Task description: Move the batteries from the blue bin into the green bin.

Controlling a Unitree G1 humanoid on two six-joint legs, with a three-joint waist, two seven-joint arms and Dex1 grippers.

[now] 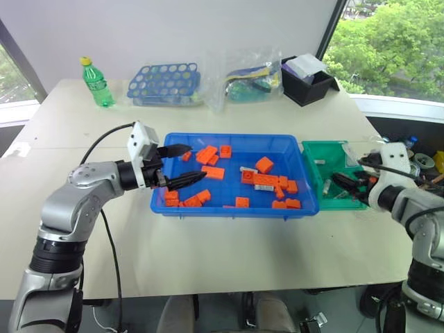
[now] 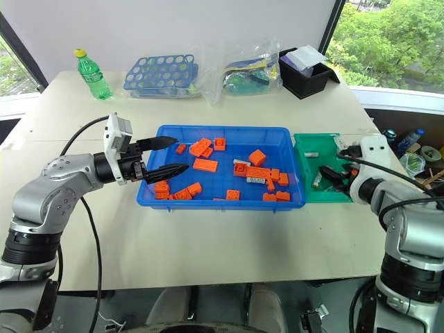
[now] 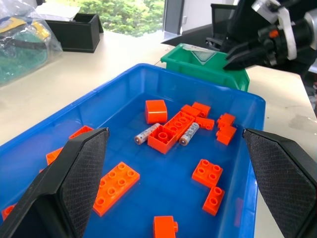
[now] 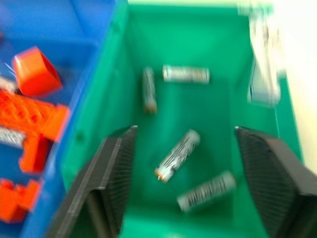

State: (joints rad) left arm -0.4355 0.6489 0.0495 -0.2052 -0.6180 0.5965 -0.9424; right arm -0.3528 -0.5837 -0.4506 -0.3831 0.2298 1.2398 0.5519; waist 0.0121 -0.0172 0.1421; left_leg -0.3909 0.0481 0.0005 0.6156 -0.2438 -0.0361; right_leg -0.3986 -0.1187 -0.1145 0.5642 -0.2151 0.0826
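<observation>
Daylit scene, bright and even; light enters from windows (image 1: 388, 48) at the far right and far left, where the foliage outside is nearly overexposed. Shadows on the pale table (image 1: 229, 257) are soft and short, lying just under the near rim of the blue bin (image 1: 229, 208). Glare streaks the clear plastic bags (image 1: 243, 80) at the far edge. Head views are sharp at centre, with straight edges bowed toward the corners. The left wrist view is crisp; the right wrist view is smeared by blur, softening the batteries (image 4: 177, 154) in the green bin (image 4: 198, 39)
</observation>
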